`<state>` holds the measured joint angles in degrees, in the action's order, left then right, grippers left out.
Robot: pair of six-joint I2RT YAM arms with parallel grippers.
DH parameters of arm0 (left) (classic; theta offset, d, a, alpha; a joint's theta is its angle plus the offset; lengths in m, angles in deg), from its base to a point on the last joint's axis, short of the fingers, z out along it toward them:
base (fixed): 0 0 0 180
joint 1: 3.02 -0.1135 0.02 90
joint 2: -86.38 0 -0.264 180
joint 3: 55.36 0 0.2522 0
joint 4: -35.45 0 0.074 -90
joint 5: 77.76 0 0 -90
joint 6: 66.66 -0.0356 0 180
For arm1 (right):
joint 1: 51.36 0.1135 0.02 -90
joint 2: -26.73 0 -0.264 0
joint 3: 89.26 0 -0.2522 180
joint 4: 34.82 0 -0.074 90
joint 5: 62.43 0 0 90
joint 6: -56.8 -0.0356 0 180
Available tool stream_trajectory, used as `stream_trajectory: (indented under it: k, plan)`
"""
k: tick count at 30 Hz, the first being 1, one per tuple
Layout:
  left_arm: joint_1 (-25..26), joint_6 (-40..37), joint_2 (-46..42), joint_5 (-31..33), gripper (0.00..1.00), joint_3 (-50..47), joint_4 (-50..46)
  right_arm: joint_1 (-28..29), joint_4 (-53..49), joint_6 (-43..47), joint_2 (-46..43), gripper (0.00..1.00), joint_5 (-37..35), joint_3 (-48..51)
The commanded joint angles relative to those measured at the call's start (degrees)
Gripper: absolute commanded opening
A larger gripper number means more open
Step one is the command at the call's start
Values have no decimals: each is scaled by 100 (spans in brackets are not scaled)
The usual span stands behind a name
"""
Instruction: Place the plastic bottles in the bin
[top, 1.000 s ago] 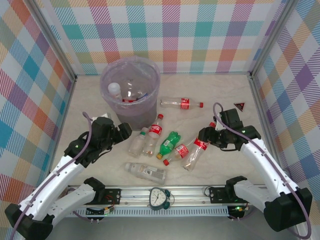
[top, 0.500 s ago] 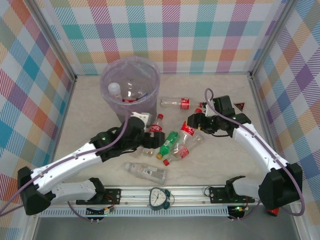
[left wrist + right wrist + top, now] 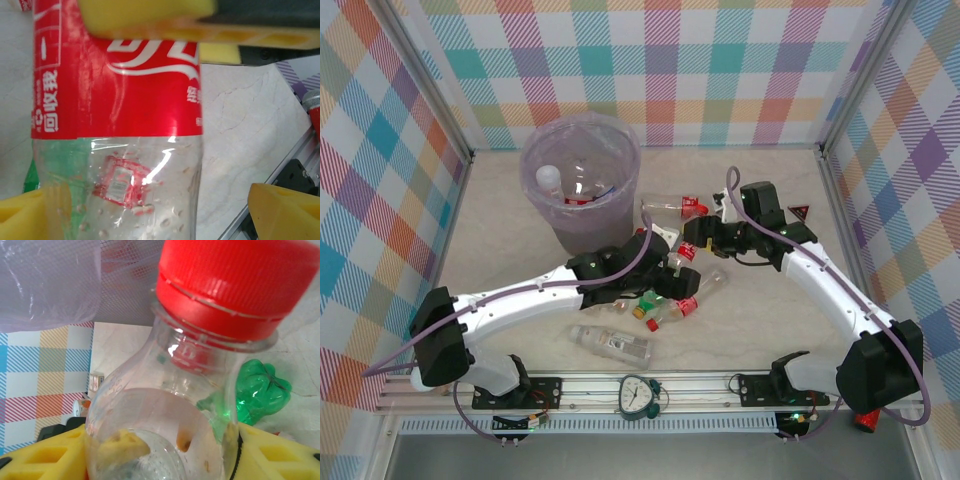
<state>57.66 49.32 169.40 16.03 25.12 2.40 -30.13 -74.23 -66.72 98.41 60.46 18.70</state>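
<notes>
We clamp a bottle (image 3: 160, 405) by its upper body in the right gripper (image 3: 155, 457), the bin (image 3: 552, 210) off to its left; the left gripper (image 3: 150, 215) gapes over the pile (image 3: 672, 306)

Red cap (image 3: 235, 285) on clear plastic bottle (image 3: 160, 410). Red bottle label (image 3: 117, 95), white script. Crumpled green plastic bottle (image 3: 262, 390). Yellow pincer pads (image 3: 280, 210). Translucent lilac liner in round bin (image 3: 582, 215). Cream marbled tabletop (image 3: 510, 240). Behind bin, pastel plaid walls (image 3: 670, 60).

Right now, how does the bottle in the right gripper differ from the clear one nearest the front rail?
The gripped bottle has a red cap; the rail-side bottle shows no red. The first is clamped by the right gripper; the second lies alone on the table. Both are clear plastic.
</notes>
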Motion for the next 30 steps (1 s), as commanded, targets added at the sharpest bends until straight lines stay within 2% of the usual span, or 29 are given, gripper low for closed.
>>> stream_trajectory:
  k: [1, 6, 10, 15, 18, 22, 30]
  plan:
    - [23, -99, 43, 233, 80, 246, 172, 29, 255, -94, -119, 60, 306, -34]
    - [18, -126, 119, 424, 60, 415, 28, 34, 237, -62, -102, 61, 333, -60]
    - [-36, -144, 74, 497, 49, 510, -78, 39, 62, 78, -102, 68, 265, -209]
    - [-235, -294, -133, 636, 47, 683, -323, 22, -645, 614, -82, 98, -69, -817]
    - [-429, -562, -299, 664, 47, 816, -499, -18, -1151, 813, -125, 99, -575, -1322]
    - [-896, -912, -553, 567, 46, 1171, -766, -193, -1560, 955, -298, 99, -850, -1731]
    - [-2087, -1433, -949, 585, 44, 2247, -891, -424, -1746, 1032, -549, 99, -856, -1191]
